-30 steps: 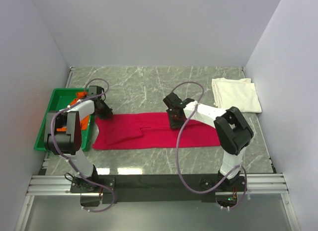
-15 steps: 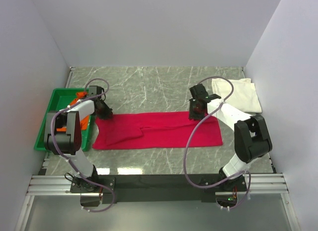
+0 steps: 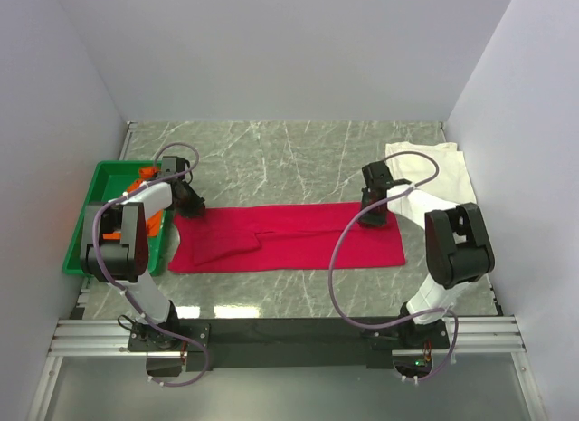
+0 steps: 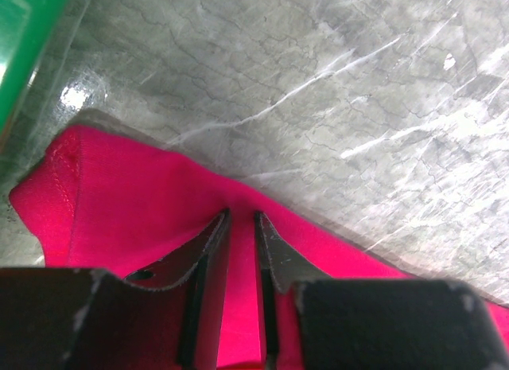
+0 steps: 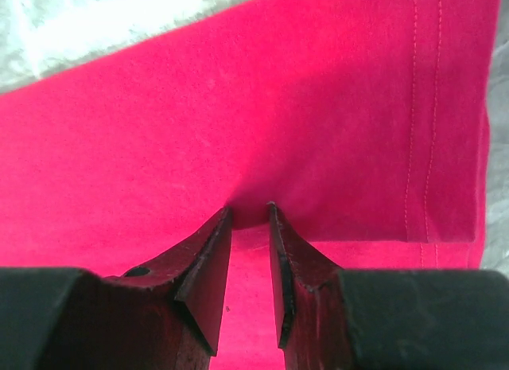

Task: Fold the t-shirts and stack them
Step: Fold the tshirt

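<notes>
Seen from above, the red shirt (image 3: pixel 288 237) lies flat in a long strip across the middle of the picture. The white shirt (image 3: pixel 431 170) sits folded at the upper right, and the orange shirt (image 3: pixel 156 224) is in the green bin (image 3: pixel 99 199) at the left. That view shows the left gripper (image 3: pixel 193 208) and the right gripper (image 3: pixel 374 213) at the strip's top corners, but only the wrist views show each one slightly open at the red cloth.
</notes>
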### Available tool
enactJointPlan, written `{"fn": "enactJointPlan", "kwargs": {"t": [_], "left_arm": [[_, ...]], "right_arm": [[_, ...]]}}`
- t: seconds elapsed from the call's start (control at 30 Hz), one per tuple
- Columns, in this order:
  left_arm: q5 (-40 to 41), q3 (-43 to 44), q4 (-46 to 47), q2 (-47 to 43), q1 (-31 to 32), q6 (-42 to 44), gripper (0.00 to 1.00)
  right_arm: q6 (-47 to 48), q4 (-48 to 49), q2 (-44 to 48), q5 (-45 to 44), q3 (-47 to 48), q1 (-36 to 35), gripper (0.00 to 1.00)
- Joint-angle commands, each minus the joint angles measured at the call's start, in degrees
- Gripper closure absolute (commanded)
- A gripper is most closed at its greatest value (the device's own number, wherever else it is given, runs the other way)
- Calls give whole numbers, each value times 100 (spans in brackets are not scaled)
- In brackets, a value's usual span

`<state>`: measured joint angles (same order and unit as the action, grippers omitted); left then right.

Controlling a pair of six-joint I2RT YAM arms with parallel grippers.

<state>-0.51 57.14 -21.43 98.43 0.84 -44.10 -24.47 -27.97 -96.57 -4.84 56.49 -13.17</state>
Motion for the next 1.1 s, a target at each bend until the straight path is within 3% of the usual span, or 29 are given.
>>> {"fn": "enactJointPlan", "kwargs": {"t": [0.0, 0.17, 0.43, 0.57, 0.67, 0.83, 1.07], "left_arm": [[315, 42, -125, 0, -40, 156, 75], [350, 34, -151, -17, -40, 138, 75], [298, -19, -54, -464, -40, 129, 72], [201, -10, -10, -983, -40, 77, 63], [315, 42, -89, -1431, 3, 77, 55], [648, -290, -142, -1775, 13, -20, 54], [904, -731, 42, -1257, -40, -362, 64]], "right_arm": [[-84, 142, 209, -35, -278, 104, 67], [-277, 221, 665, 1, -691, 306, 67], [-699, 669, 1351, 369, -1280, 1280, 67], [-823, 933, 1843, 466, -1307, 1290, 66], [-832, 1135, 2028, 895, -1149, 1282, 58], [-717, 1214, 1581, 1161, -587, 1291, 52], [-823, 1311, 580, 1108, -24, 1457, 58]]}}
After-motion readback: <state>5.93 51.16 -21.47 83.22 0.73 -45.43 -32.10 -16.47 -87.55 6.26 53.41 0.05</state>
